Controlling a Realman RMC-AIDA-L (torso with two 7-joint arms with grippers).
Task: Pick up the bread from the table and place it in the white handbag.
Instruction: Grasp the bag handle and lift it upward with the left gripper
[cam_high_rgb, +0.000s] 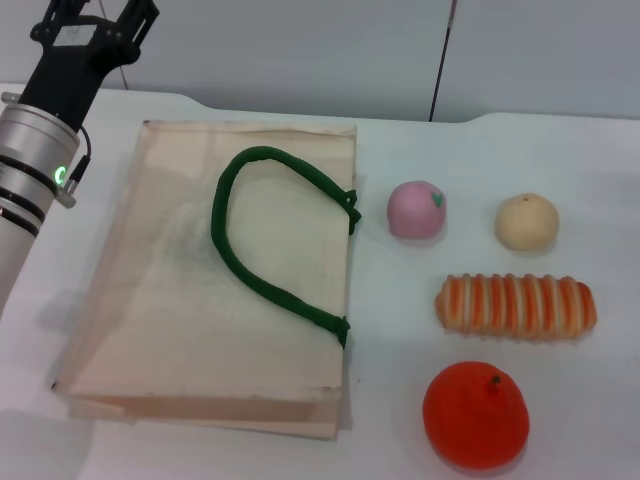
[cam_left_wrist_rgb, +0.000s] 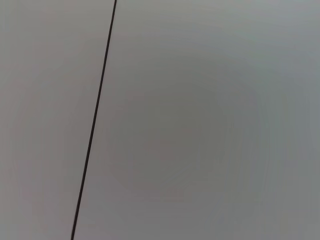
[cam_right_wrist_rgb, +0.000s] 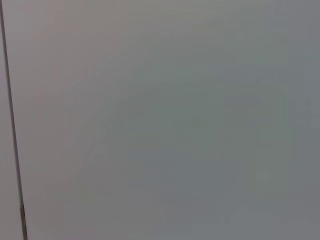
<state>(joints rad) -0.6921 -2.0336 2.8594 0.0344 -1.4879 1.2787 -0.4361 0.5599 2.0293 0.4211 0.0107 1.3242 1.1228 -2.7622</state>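
The bread (cam_high_rgb: 516, 305), an orange-and-cream striped ribbed roll, lies crosswise on the white table (cam_high_rgb: 580, 180) at the right. The white handbag (cam_high_rgb: 220, 290) lies flat at centre-left, its dark green rope handle (cam_high_rgb: 262, 235) looped on top. The bread is about a hand's width to the right of the bag's edge. My left gripper (cam_high_rgb: 98, 15) is raised at the far left corner, above and behind the bag, partly cut off by the view's top edge. My right arm is out of view. Both wrist views show only a plain grey wall.
A pink round fruit (cam_high_rgb: 417, 209) and a tan bun-like ball (cam_high_rgb: 527, 221) lie just behind the bread. An orange fruit (cam_high_rgb: 476, 414) lies in front of it near the table's front edge. A grey wall stands behind the table.
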